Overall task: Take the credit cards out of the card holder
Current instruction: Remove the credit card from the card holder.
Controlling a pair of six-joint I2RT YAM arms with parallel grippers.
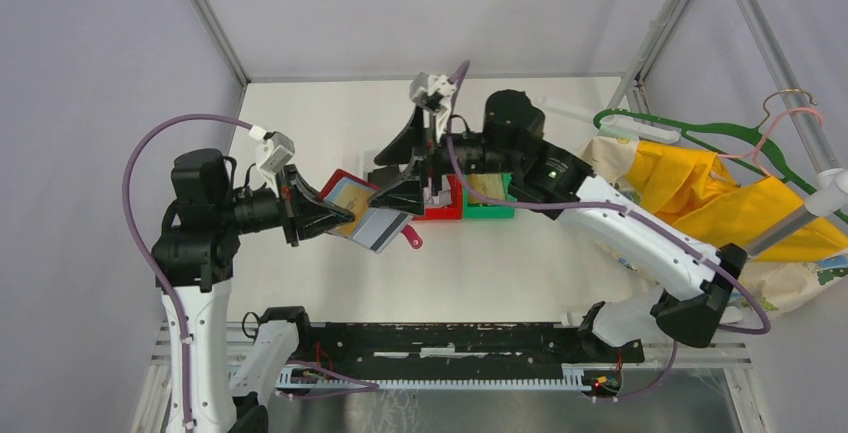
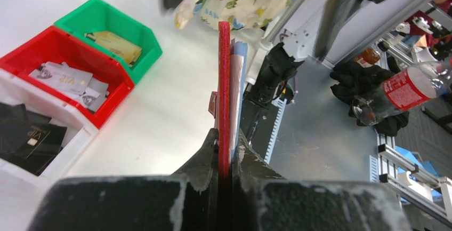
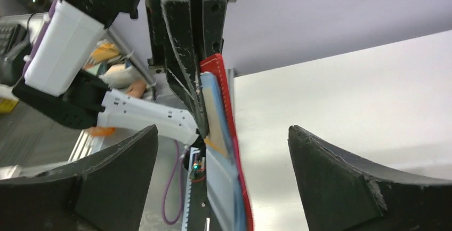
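Progress is looking partial to us. From above, we are seeing the left end effector (image 1: 338, 215) clamping the red card holder (image 1: 352, 208) over the table (image 1: 520, 263), left of the bins, with a gold-tan credit card (image 1: 347, 196) showing inside. At the left wrist, cards (image 2: 66, 79) are lying in the red bin (image 2: 109, 100). At the right wrist, the right end effector (image 3: 223, 129) is gaping wide, gripping nothing, near the holder.
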